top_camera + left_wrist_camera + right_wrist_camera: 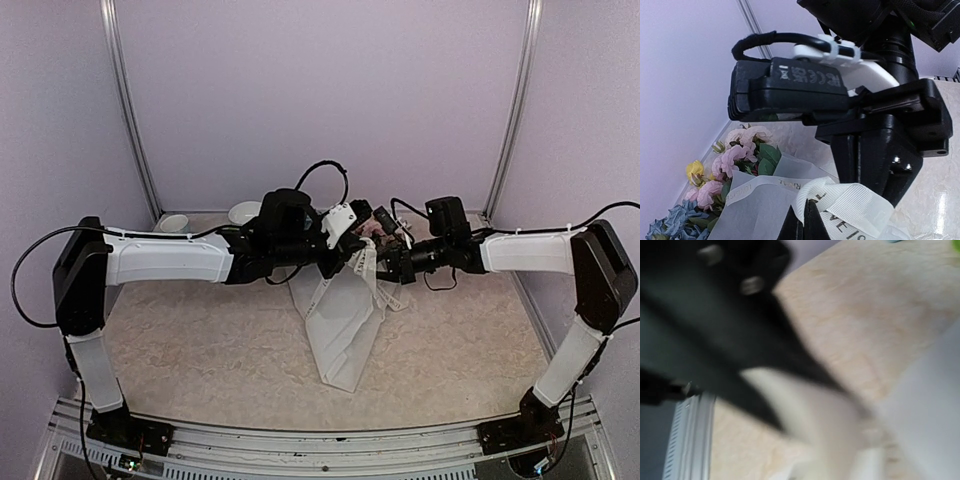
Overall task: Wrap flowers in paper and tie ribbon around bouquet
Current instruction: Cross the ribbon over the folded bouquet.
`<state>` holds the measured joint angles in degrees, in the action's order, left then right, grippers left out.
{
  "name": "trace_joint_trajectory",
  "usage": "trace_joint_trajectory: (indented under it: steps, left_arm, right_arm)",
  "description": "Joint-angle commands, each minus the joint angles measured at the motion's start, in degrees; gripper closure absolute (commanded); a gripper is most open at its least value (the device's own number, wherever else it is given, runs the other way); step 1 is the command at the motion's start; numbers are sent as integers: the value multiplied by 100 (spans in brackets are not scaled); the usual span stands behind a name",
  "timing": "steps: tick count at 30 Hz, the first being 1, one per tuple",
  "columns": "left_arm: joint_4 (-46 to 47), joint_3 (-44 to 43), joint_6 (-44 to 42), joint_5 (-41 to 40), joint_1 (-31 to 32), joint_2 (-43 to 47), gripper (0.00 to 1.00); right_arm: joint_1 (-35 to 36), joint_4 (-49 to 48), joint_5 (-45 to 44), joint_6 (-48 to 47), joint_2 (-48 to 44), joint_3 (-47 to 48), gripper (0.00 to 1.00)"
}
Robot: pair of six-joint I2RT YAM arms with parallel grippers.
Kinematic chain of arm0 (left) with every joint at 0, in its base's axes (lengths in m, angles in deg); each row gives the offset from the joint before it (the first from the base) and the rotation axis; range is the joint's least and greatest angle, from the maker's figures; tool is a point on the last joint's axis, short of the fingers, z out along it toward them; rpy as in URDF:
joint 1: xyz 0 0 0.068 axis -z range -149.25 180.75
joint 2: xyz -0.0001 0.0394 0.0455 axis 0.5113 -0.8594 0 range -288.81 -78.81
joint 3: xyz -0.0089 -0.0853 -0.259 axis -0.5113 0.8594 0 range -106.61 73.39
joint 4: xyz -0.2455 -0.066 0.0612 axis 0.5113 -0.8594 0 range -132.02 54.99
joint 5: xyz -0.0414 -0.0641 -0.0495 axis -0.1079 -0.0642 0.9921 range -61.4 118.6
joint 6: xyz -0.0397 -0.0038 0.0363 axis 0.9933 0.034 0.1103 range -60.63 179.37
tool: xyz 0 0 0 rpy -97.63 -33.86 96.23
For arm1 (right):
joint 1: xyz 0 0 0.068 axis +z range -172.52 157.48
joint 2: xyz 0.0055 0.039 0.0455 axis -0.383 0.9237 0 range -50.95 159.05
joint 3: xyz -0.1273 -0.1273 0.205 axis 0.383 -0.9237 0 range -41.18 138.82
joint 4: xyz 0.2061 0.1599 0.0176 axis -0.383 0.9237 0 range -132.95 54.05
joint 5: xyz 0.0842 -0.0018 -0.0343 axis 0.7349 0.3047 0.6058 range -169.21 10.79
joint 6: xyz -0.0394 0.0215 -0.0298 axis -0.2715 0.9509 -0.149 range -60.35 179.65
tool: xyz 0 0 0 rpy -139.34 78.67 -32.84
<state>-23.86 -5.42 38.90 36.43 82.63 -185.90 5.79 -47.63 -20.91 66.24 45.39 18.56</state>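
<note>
The bouquet lies mid-table, its white paper [345,320] cone pointing toward me and the flowers [376,229] at the far end under both wrists. In the left wrist view, pink, yellow and blue flowers [735,155] stick out of the paper [760,210]. The cream lettered ribbon [860,200] loops over my left gripper [809,212], which is shut on it. My left gripper [352,240] and right gripper [388,262] nearly meet above the bouquet's neck. The right wrist view is blurred: a cream ribbon [815,420] comes out between the dark fingers of the shut right gripper [805,405].
A cup and a small white bowl [172,223] [243,212] stand at the back left by the wall. The right arm's wrist and camera [790,90] hang close in front of my left gripper. Metal rails run up the back corners.
</note>
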Motion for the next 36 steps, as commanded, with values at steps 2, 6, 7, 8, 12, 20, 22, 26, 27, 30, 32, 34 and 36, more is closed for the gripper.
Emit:
trace_joint_trajectory:
  steps: [2, 6, 7, 8, 12, 20, 22, 26, 27, 30, 32, 34, 36]
  left_arm:
    - [-25, -87, -47, -86, -60, -134, 100]
    - [112, -8, 35, 157, -51, -77, 100]
    - [209, 49, 73, 170, -47, -39, 100]
    - [330, 107, 112, 149, -46, -2, 100]
    - [740, 350, 117, -122, -46, 169, 100]
    - [1149, 725, 446, 70, -164, 398, 100]
    - [1191, 733, 517, 93, -177, 421, 100]
    - [1083, 658, 654, -83, -211, 302, 100]
    - [1024, 655, 684, -131, -213, 240, 100]
    - [869, 721, 771, -209, -218, 93, 100]
    - [875, 819, 866, -249, -222, 11, 100]
    - [882, 885, 915, -336, -222, -126, 100]
    - [860, 876, 952, -420, -222, -247, 100]
  right_arm:
    - [77, -156, 438, -92, -309, -235, 99]
    - [113, -622, 649, 301, -106, -230, 99]
    - [135, -705, 647, 350, -34, -216, 99]
    - [161, -834, 652, 438, 45, -214, 99]
    - [287, -913, 752, 504, 357, -138, 98]
    - [507, -644, 474, 353, 791, -308, 98]
    - [508, -544, 307, 312, 870, -355, 99]
    - [516, -46, -112, 92, 1061, -274, 99]
    - [510, 52, -357, 67, 1033, -275, 98]
    - [396, 92, -851, 159, 756, -393, 96]
    - [228, -31, -1084, 381, 519, -497, 97]
    - [31, -70, -1340, 588, 387, -521, 95]
    - [-71, 43, -1736, 690, 301, -476, 94]
